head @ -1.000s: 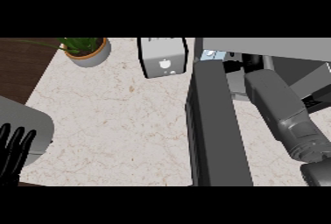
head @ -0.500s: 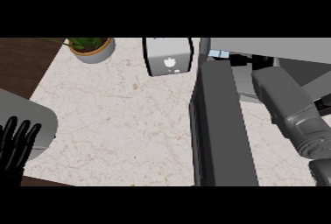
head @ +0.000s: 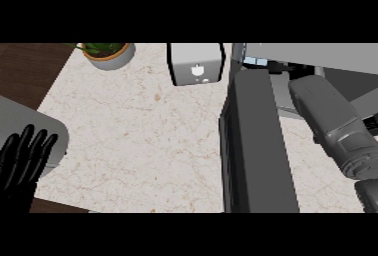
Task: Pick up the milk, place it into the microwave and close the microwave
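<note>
White and grey, the milk carton (head: 196, 62) stands upright at the far edge of the worktop (head: 140, 140), and we see a small white mark on the face turned toward us. It is free, with nothing touching it. Just to its right begins the microwave door (head: 255, 145), a long dark grey slab that stands open and runs from the far side down to the near edge of the view. Behind the door, at the upper right, we see part of the microwave body (head: 310, 55) in lighter grey.

Our right forearm (head: 332, 125) lies to the right of the door, pointing toward the microwave; the right robot hand itself is hidden, so we cannot tell if it is open or closed.

At the lower left, our left robot hand (head: 22, 162) rests with straight fingers, open and holding nothing.

A potted plant (head: 107, 51) stands at the far left corner of the marble-patterned worktop, well left of the carton.
</note>
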Robot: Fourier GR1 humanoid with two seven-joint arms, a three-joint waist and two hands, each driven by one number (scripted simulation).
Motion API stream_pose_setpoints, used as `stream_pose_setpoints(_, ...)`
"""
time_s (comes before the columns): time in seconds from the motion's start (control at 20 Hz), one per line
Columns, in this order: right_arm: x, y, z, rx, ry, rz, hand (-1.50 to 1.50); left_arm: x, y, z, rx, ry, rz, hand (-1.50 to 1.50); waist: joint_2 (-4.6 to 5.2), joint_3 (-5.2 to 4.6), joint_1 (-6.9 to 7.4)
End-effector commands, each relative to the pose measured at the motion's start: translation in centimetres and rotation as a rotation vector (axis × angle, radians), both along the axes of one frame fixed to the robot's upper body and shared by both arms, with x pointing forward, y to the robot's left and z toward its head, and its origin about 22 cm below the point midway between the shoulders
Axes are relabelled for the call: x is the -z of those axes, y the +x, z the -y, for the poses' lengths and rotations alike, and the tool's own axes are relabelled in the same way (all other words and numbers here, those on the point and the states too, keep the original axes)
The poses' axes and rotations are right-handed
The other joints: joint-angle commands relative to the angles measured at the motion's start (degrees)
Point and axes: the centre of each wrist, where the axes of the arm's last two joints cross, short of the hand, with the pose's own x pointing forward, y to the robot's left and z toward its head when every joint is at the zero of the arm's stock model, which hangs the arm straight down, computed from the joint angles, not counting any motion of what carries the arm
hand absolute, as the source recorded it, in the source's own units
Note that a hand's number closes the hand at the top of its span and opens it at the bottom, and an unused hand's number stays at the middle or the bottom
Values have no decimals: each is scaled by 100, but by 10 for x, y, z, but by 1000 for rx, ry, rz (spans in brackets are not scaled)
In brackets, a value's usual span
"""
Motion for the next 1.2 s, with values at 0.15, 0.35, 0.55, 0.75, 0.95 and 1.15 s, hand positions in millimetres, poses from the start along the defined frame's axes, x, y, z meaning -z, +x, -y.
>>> stream_pose_setpoints(0.15,5,1,-40,-124,148,-96,-150,0,9,9,37,13,3,-150,36,-1,109)
stream_pose_setpoints(0.35,6,0,-42,-139,209,-106,-150,1,13,17,41,11,-1,-150,16,2,34)
stream_pose_setpoints(0.55,20,-6,-34,-133,211,-124,-150,-2,11,21,32,7,12,-150,-19,-1,21)
stream_pose_setpoints(0.75,22,-8,-17,-142,210,-114,-150,4,13,24,46,12,-6,-150,-28,-5,-88)
stream_pose_setpoints(0.95,20,-7,-12,-138,214,-99,-150,1,15,33,51,14,-2,-150,-43,0,-112)
stream_pose_setpoints(1.15,22,-8,-8,-158,250,-119,-150,5,14,37,52,10,3,-150,-97,-8,-180)
